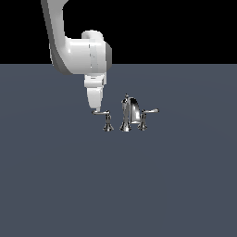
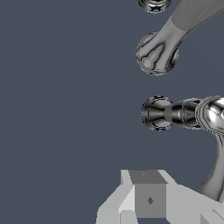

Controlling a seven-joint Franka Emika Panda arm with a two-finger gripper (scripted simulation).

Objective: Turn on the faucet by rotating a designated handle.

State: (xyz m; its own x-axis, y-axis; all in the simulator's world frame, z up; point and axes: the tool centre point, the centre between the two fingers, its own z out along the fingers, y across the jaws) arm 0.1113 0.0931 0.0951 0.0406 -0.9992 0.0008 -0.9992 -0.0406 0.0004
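The chrome faucet stands mid-scene, with its arched spout (image 1: 130,112) between two lever posts. The handle (image 1: 104,114) is the lever on the exterior view's left, set farther from the spout, and it points left. The like lever (image 1: 147,112) sits close to the spout on the right. My gripper (image 1: 95,109) comes straight down at the handle's free tip, with its fingers together and no gap showing. In the wrist view the fingers (image 2: 149,199) lie beside the handle's lever (image 2: 214,183), not around it. The handle's post (image 2: 175,113) and the spout (image 2: 158,51) show beyond.
The faucet stands on a flat dark grey-blue floor (image 1: 55,185). The white arm (image 1: 81,53) comes in from the exterior view's upper left, above the handle. The other post's base (image 2: 154,4) shows at the edge of the wrist view.
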